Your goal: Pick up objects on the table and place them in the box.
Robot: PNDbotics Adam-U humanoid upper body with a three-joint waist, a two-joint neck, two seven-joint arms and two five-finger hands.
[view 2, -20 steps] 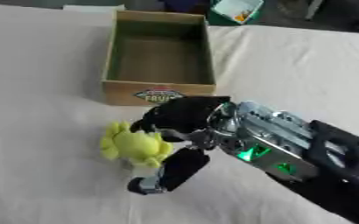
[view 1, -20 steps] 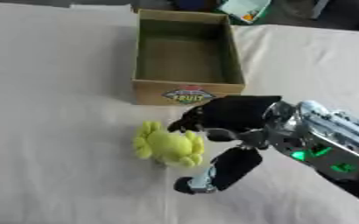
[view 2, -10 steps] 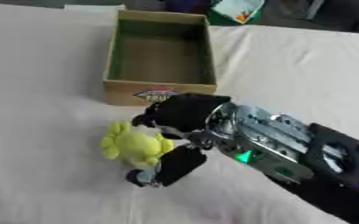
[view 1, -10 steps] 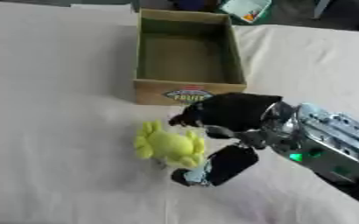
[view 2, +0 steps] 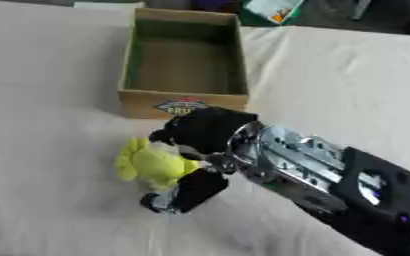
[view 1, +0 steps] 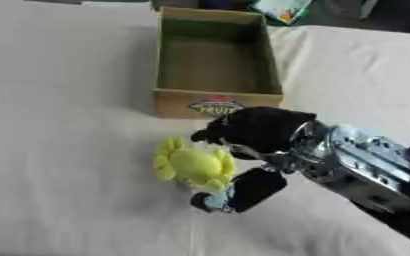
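Observation:
A yellow-green plush toy (view 1: pixel 191 164) lies on the white tablecloth just in front of the open cardboard box (view 1: pixel 215 98). My right hand (view 1: pixel 259 131) comes in from the lower right and wraps the toy's right side. Its black fingers curl over the toy's top right edge, and the thumb (view 1: pixel 243 191) presses in under its lower right. The toy still rests on the cloth. The box's inside looks bare, and a fruit label shows on its near wall. My left hand shows in neither view.
A teal and white object (view 1: pixel 283 9) lies beyond the box's far right corner at the table's back edge. White cloth (view 1: pixel 60 150) stretches to the left of the toy and the box. My silver forearm (view 2: pixel 305 165) fills the lower right.
My right hand has stayed around the toy. The thumb has stayed below and the fingers have stayed over the toy's top. The toy has barely moved.

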